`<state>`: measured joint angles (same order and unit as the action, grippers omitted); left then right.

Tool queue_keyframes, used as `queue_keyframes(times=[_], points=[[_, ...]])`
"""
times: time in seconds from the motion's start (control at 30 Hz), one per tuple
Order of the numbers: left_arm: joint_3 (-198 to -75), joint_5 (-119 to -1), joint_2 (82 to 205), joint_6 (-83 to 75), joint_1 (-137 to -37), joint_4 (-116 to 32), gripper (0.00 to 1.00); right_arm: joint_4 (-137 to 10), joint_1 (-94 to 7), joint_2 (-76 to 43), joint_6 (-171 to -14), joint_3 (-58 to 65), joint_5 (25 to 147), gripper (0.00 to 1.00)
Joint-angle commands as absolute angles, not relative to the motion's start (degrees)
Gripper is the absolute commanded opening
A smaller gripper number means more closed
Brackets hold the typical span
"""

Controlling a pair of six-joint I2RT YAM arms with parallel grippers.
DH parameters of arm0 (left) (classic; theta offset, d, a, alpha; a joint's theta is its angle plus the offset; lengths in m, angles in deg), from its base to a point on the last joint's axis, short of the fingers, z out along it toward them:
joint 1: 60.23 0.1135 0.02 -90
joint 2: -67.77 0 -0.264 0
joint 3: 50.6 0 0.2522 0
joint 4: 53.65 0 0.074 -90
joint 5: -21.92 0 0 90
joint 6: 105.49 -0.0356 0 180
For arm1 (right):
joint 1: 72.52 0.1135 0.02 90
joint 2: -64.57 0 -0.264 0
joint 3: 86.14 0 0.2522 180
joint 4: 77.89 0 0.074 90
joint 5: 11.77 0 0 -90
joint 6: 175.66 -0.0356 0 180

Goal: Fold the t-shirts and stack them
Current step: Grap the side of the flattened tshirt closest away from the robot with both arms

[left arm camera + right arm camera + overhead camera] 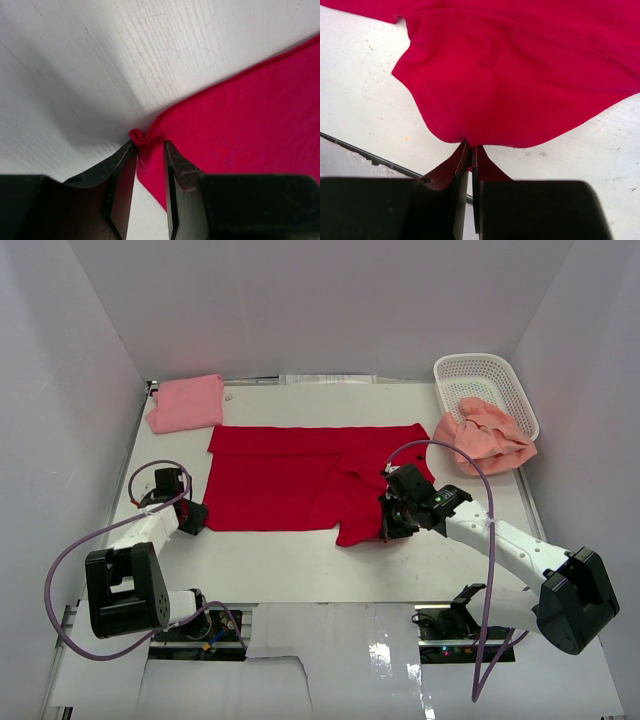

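Observation:
The bright red t-shirt (pixel 300 480) lies spread flat mid-table. My left gripper (pixel 195 517) is at its near left corner. In the left wrist view the left gripper (pixel 150 145) is slightly open, its jaws on either side of the bunched corner of the red shirt (pixel 240 115). My right gripper (pixel 392 520) is at the shirt's near right hem. In the right wrist view the right gripper (pixel 471 148) is shut on the hem of the red shirt (pixel 520 75). The light pink shirt (pixel 186 402) lies folded at the back left. The salmon-peach shirt (pixel 487 437) lies crumpled at the back right.
A white lattice basket (pixel 487 378) stands at the back right, with the salmon shirt draped over its near rim. White walls enclose the table on three sides. The table's near edge (pixel 330 602) runs just behind the arm bases.

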<state>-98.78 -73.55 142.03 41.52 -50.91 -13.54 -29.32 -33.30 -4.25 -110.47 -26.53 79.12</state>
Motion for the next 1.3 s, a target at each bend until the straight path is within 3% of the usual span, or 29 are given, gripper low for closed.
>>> queue_keyframes(times=[0.0,0.83,0.97,1.0,1.03,1.27], points=[[-97.1,-73.1,141.2,41.0,-50.4,-10.5,0.40,-29.3,-33.7,-3.6,-109.5,-26.2,79.6,0.08],[-95.7,-72.6,137.5,41.0,-49.2,-8.6,0.40,-29.6,-33.9,-4.4,-109.0,-26.9,79.9,0.08],[-95.2,-72.9,137.3,41.1,-49.1,-9.3,0.19,-29.7,-33.9,-4.2,-109.0,-27.1,79.9,0.08],[-95.1,-72.8,137.5,41.0,-49.0,-9.6,0.03,-29.8,-34.0,-4.0,-109.0,-27.1,80.0,0.08],[-95.0,-72.7,137.6,41.0,-48.9,-9.7,0.00,-29.7,-34.0,-4.0,-109.0,-27.1,80.1,0.08],[-95.4,-71.2,137.8,40.6,-48.7,-10.1,0.00,-29.3,-34.4,-2.9,-109.2,-26.9,80.4,0.08]])
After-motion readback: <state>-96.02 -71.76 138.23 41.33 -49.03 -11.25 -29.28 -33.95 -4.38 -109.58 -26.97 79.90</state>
